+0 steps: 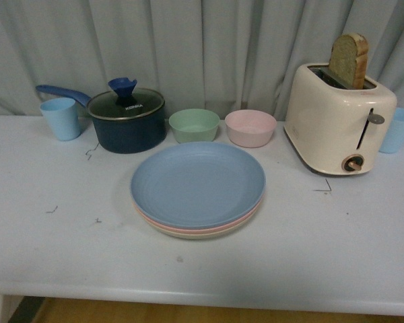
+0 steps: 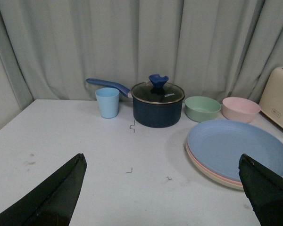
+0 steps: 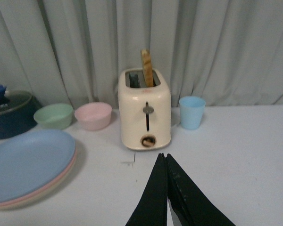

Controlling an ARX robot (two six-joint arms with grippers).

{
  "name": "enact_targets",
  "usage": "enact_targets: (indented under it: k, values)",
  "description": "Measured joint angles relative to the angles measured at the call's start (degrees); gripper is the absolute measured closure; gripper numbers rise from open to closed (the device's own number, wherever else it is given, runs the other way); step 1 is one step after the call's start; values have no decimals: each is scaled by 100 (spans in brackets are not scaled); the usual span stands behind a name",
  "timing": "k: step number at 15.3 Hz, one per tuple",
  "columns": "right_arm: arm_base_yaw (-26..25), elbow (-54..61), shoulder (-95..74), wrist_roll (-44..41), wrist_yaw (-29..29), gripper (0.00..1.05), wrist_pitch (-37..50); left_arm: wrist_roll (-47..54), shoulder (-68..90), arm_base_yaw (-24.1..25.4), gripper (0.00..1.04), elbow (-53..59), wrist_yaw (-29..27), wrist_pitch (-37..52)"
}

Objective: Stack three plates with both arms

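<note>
The three plates lie in one stack at the middle of the white table. The blue plate [image 1: 197, 180] is on top, the pink plate [image 1: 219, 229] shows as a thin rim under it, and the beige plate [image 1: 188, 235] is at the bottom. The stack also shows in the left wrist view [image 2: 238, 150] and the right wrist view [image 3: 28, 165]. My left gripper [image 2: 162, 162] is open and empty, above the table left of the stack. My right gripper [image 3: 162, 156] is shut and empty, in front of the toaster. Neither arm shows in the front view.
Behind the stack stand a green bowl [image 1: 194, 125] and a pink bowl [image 1: 250, 127]. A dark blue lidded pot [image 1: 126, 120] and a light blue cup [image 1: 60, 118] are at the back left. A cream toaster [image 1: 338, 118] with bread and another blue cup [image 1: 398, 130] are at the right.
</note>
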State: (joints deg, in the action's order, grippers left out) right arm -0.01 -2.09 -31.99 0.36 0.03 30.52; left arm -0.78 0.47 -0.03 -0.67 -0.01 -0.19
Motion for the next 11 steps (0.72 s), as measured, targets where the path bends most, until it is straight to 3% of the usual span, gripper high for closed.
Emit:
enact_targets:
  k: [11]
  values:
    - [0,144,1738,-2,0,103,-1591,0,0,-2,7,0,0,0]
